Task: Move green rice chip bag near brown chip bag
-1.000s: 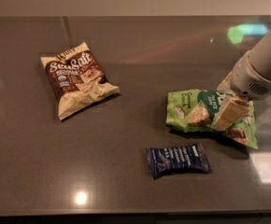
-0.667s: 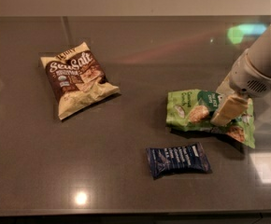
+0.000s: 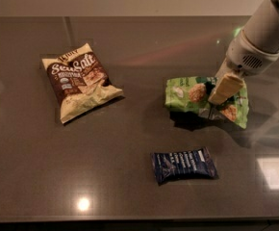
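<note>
The green rice chip bag is at the right of the dark table, its right part raised a little with a shadow under it. My gripper comes down from the upper right and is shut on the bag's middle-right part; one cream finger shows over the bag. The brown chip bag lies flat at the left, well apart from the green bag.
A small dark blue wrapped bar lies in front of the green bag, toward the table's front edge. The dark glossy tabletop stretches between the two bags. My white arm fills the upper right corner.
My gripper has moved up and a little left with the green rice chip bag in it; the bag is lifted slightly. The brown bag and blue bar have not moved.
</note>
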`<act>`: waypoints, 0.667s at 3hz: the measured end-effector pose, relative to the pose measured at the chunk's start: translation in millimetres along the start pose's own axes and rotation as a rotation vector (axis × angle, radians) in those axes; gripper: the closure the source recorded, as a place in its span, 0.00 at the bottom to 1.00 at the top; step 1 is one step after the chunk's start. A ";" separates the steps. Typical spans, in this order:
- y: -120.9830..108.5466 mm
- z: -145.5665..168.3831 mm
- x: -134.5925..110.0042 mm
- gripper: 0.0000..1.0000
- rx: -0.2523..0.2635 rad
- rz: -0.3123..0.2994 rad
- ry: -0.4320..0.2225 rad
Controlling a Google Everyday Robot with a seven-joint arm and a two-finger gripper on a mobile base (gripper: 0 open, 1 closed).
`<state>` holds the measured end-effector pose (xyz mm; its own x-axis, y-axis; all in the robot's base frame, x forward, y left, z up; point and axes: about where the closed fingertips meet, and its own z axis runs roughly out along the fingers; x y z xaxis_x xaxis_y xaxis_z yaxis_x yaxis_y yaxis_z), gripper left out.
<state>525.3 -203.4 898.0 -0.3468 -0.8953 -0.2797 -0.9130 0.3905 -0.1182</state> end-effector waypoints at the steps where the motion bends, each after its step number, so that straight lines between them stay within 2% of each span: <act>1: -25.7 -6.2 -34.2 1.00 0.019 -0.024 -0.044; 2: -50.2 -4.3 -71.7 1.00 0.042 -0.056 -0.087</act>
<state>595.1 -159.7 928.1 -0.2733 -0.8946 -0.3534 -0.9202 0.3502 -0.1749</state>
